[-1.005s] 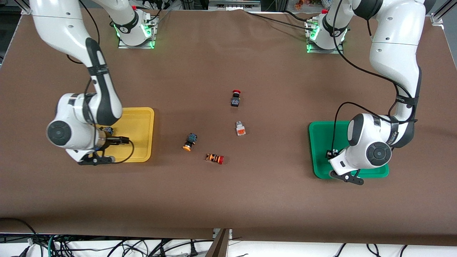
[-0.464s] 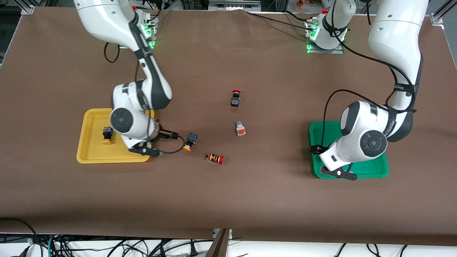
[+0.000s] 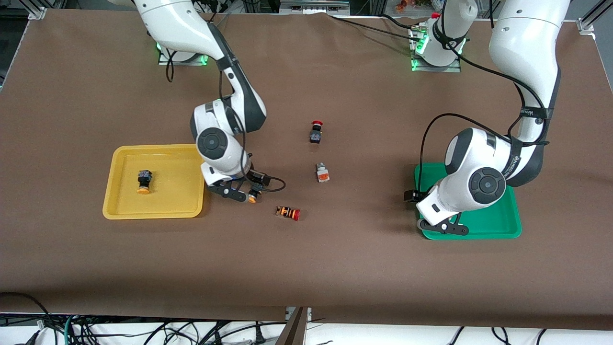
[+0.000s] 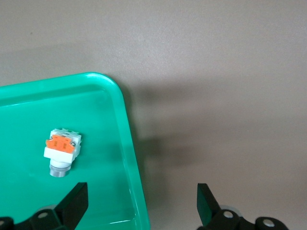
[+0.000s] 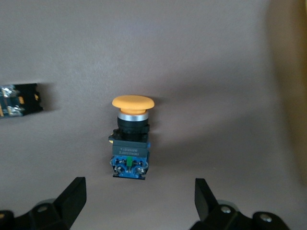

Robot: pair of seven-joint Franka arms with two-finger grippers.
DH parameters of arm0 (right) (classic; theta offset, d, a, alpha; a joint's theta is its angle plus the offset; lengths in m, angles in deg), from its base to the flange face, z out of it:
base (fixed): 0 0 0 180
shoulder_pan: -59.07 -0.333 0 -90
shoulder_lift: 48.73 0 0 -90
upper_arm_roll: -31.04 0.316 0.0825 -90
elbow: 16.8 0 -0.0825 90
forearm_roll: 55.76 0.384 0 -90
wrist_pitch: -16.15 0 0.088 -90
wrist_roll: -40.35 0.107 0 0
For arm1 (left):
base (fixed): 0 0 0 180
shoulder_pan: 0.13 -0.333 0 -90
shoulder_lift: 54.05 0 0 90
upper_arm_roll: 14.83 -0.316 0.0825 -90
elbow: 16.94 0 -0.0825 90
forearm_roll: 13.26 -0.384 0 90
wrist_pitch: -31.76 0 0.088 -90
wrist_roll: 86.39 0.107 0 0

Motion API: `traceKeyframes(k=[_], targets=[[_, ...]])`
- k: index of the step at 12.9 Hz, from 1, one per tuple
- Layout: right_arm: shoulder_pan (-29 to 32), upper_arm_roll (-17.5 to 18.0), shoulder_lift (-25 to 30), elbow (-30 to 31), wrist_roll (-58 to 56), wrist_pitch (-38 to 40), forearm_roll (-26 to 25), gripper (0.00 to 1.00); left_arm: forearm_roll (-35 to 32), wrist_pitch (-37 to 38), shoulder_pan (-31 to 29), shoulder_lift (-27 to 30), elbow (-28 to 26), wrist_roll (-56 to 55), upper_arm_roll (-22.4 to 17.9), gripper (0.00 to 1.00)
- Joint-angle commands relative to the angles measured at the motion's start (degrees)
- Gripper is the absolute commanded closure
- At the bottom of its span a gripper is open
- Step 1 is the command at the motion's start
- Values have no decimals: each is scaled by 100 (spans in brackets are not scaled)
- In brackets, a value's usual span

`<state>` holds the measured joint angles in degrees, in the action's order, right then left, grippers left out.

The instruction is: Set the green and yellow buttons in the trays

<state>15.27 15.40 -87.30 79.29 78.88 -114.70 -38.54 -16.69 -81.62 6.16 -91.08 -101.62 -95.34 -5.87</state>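
The right pincer (image 5: 139, 201) is spread wide with nothing in it, hung over a black-bodied yellow-capped button (image 5: 130, 139) lying on its side on the brown table (image 3: 335, 268), just beside the yellow tray (image 3: 115, 182) toward the middle. A second yellow-capped button (image 3: 143, 181) is already lying in the yellow tray.

The left pincer (image 4: 141, 206) is parted and empty too, sat over the edge of the green tray (image 4: 125, 143), one finger above the tray and the other above bare table. A whitish button with an orange block (image 4: 62, 149) is seen lying in that green tray. Its twin (image 3: 322, 173) is out on the table near the middle, with the black red-capped switch (image 3: 316, 132) farther from the front camera and the orange-striped switch (image 3: 288, 212) nearer to it.
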Motion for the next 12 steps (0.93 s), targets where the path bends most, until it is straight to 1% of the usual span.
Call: traceKeyframes(k=[1, 3, 4, 5, 6, 7, 8, 9, 10, 12], targets=[[-93, -62, -212, -37, 49, -212, 124, 0, -35, 18, 336, 38, -84, -693, 9, 0], [-137, -62, -308, -37, 40, -353, 151, 0, 17, -35, 565, 3, -49, -1344, 9, 0], [-138, -62, -352, -37, 49, -423, 151, 0, 226, -105, 732, -66, 4, -1565, 9, 0], [-138, -62, -387, -37, 49, -467, 159, 0, 463, -288, 872, -128, 57, -1793, 0, 0], [-138, -62, -405, -37, 49, -528, 159, 0, 561, -577, 926, -190, 57, -1961, 9, 0], [-138, -62, -431, -46, 40, -546, 159, 7, 641, -815, 1074, -260, 48, -2171, 9, 0], [-138, -62, -432, -37, 40, -547, 159, 37, 694, -1018, 1285, -330, 48, -2547, 0, 0], [-138, -62, -432, -46, 32, -547, 220, 61, 685, -1228, 1417, -392, 40, -2891, 0, 0], [-138, -62, -432, -46, 23, -555, 351, 76, 694, -1352, 1506, -445, 31, -3111, 0, 0], [-138, -62, -414, -46, -38, -547, 379, 89, 694, -1511, 1751, -576, 31, -3472, 0, 0]])
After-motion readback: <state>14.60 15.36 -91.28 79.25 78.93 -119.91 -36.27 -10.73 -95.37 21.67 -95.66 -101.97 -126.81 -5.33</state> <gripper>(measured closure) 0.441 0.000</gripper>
